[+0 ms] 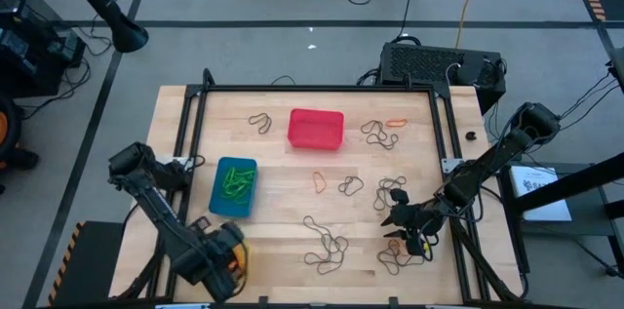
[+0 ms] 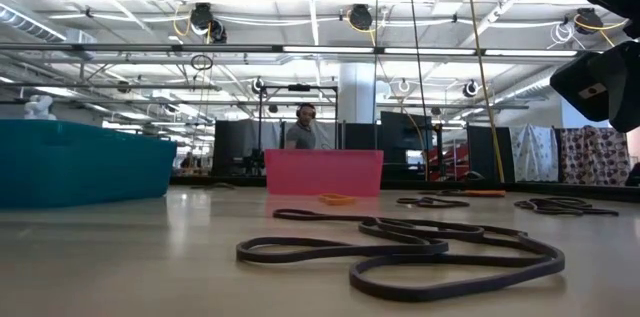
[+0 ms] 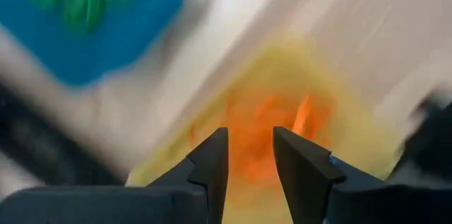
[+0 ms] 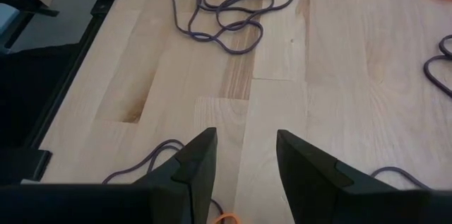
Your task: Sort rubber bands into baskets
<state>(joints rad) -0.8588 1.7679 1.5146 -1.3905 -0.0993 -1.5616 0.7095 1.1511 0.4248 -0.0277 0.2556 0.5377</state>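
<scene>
Your rubber bands are mostly loose on the table (image 1: pixel 283 177): dark ones (image 1: pixel 325 247) tangled near the front, more dark loops (image 1: pixel 375 134) toward the back right, an orange one (image 1: pixel 397 123) at the back and another orange one (image 1: pixel 321 182) mid-table.

Baskets: the blue basket (image 1: pixel 234 187) sits left of centre with a clump of green bands (image 1: pixel 236 183) inside. The red basket (image 1: pixel 316 129) is at the back middle, and from above you can't see anything in it. The yellow basket (image 3: pixel 296 111) is at the front left corner, mostly hidden under your left arm in the overhead shot; the left wrist view is blurry but shows an orange mass (image 3: pixel 265 128) inside it.

Your left gripper (image 3: pixel 251 164) hangs right over that yellow basket, fingers (image 3: pixel 212 160) apart with a clear gap and nothing between them.

Your right gripper (image 4: pixel 244 157) is at the front right of the table, low over bare wood, fingers also spread and gripping nothing. There are dark bands (image 4: pixel 222 12) ahead of it and a bit of an orange band (image 4: pixel 227 217) right by its fingertips, not held.
</scene>
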